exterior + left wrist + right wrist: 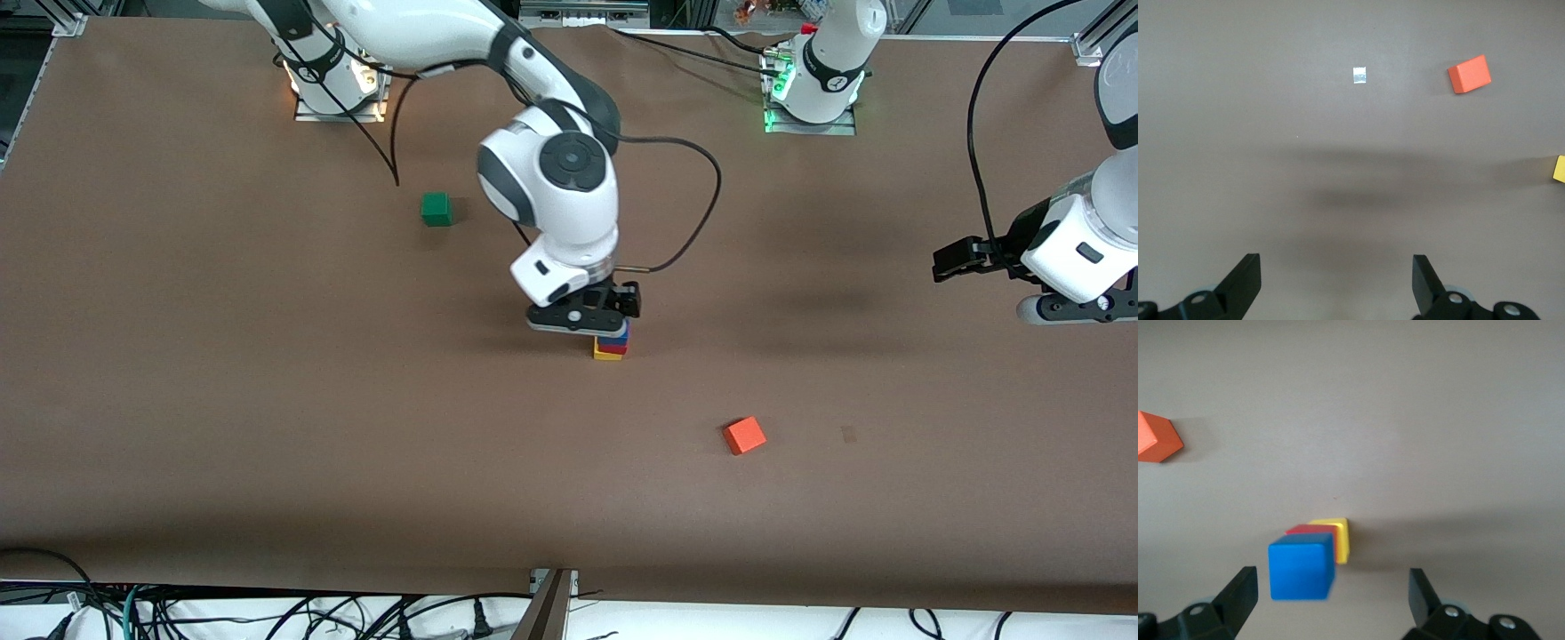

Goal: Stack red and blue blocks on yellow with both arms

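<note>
The blue block (616,334) sits on the red block (613,348), which sits on the yellow cube (605,355), a three-cube stack in the table's middle. My right gripper (589,322) is directly over the stack, open. In the right wrist view its fingers (1239,590) stand apart on either side of the blue block (1301,570) without touching it; red (1313,531) and yellow (1340,537) edges show under it. My left gripper (1071,313) waits open and empty (1336,280) over bare table at the left arm's end. The left wrist view catches only a sliver of the yellow cube (1559,169).
An orange cube (744,436) lies nearer the front camera than the stack, toward the left arm's end; it also shows in both wrist views (1469,73) (1157,439). A green cube (436,209) lies farther back, toward the right arm's end. A small pale patch (1359,75) marks the tabletop.
</note>
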